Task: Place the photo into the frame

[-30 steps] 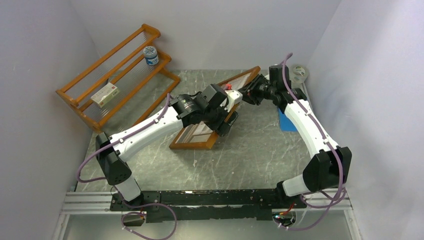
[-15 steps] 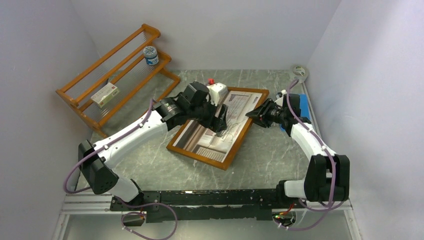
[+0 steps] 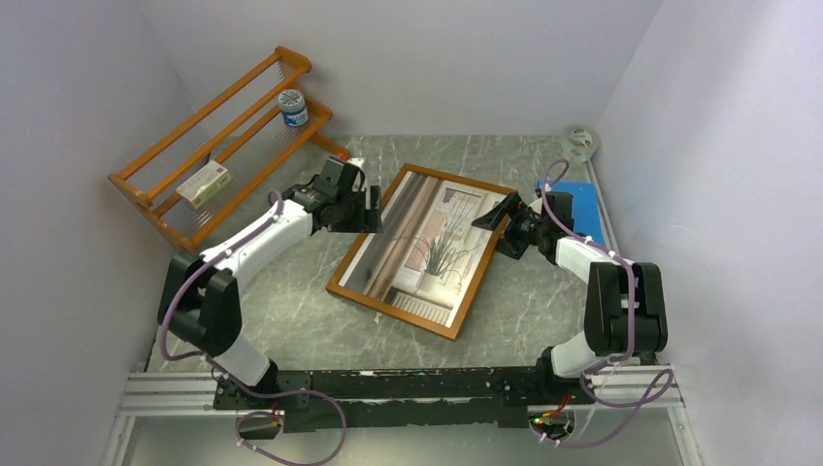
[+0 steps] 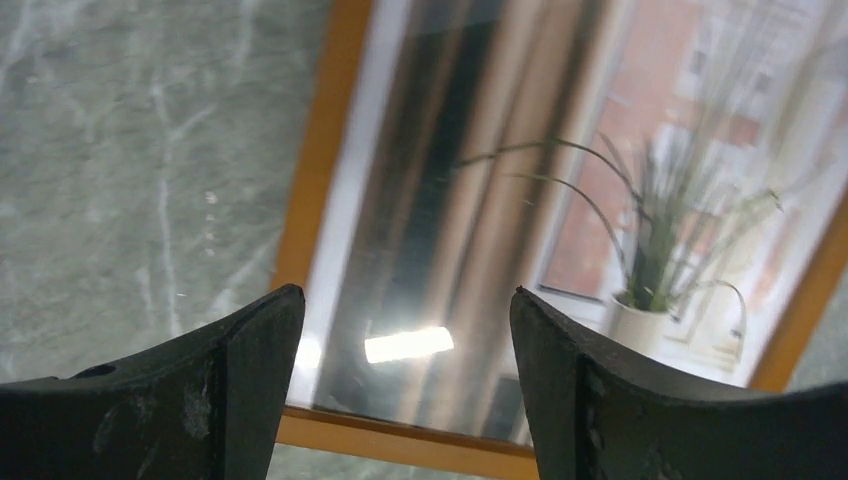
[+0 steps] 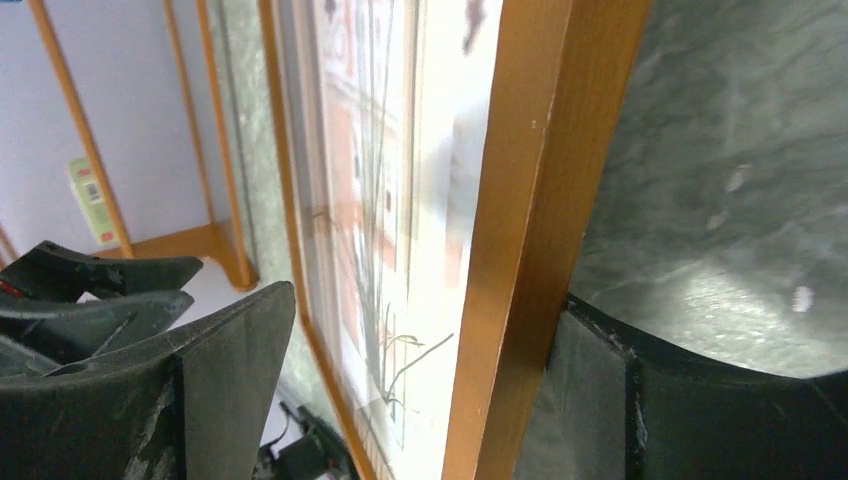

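Note:
The frame (image 3: 388, 311) rests on the table by its left edge, its right edge still raised, glass side up. The photo (image 3: 427, 243) of a curtained window and a wispy plant shows through the glass. My left gripper (image 3: 372, 209) hovers open just off the frame's far-left edge. In the left wrist view its fingers (image 4: 250, 370) stand wide apart above the frame's corner (image 4: 320, 150) and the photo (image 4: 640, 200), holding nothing. My right gripper (image 3: 498, 216) is open at the frame's right edge. In the right wrist view that gripper (image 5: 430, 295) straddles the wooden rail (image 5: 530, 200): one finger rests against its outer side, the other stands well off the glass.
An orange wooden rack (image 3: 223, 136) leans at the back left with a jar (image 3: 292, 107) and a small box (image 3: 206, 183) on it. A blue sheet (image 3: 577, 209) lies by the right wall, and a tape roll (image 3: 580, 141) sits in the far right corner.
The frame came down from a raised tilt to a shallower one, face up. My right gripper opened off its edge. The left arm drew back to the left, off the glass.

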Available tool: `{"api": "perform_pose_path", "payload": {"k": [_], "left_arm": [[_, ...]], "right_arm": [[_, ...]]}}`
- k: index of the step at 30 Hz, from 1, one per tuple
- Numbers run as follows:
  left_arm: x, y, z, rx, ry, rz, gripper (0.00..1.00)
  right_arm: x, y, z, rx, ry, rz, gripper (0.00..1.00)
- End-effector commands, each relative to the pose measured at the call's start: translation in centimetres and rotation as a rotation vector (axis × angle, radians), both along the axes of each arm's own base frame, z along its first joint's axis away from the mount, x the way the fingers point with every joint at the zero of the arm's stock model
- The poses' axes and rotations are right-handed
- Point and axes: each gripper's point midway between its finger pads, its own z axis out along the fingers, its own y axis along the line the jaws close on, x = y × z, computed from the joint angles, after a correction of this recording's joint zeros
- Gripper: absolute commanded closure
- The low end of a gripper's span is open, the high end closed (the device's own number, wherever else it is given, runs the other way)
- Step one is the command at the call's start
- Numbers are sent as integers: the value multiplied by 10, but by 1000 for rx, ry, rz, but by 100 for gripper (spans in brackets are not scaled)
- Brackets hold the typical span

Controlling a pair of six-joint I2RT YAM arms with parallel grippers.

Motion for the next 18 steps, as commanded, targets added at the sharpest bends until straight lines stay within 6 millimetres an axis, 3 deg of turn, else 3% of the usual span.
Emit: {"api": "perform_pose_path", "payload": {"k": [1,4,11,18], "left_arm": [[31,35,-17,2,40,163,20],[37,50,-37,-11,86,221,20],[35,57,-82,-27,172,260,21],[28,50,-101,-113,207,234,23]], "right_arm": [[30,-21,10,-127,-107,-57,5],[26,-29,-6,-182,-61,-80,4],[2,-43,-46,-267,87,-107,5],[-14,-40,-61,-251,127,-105,12]]}}
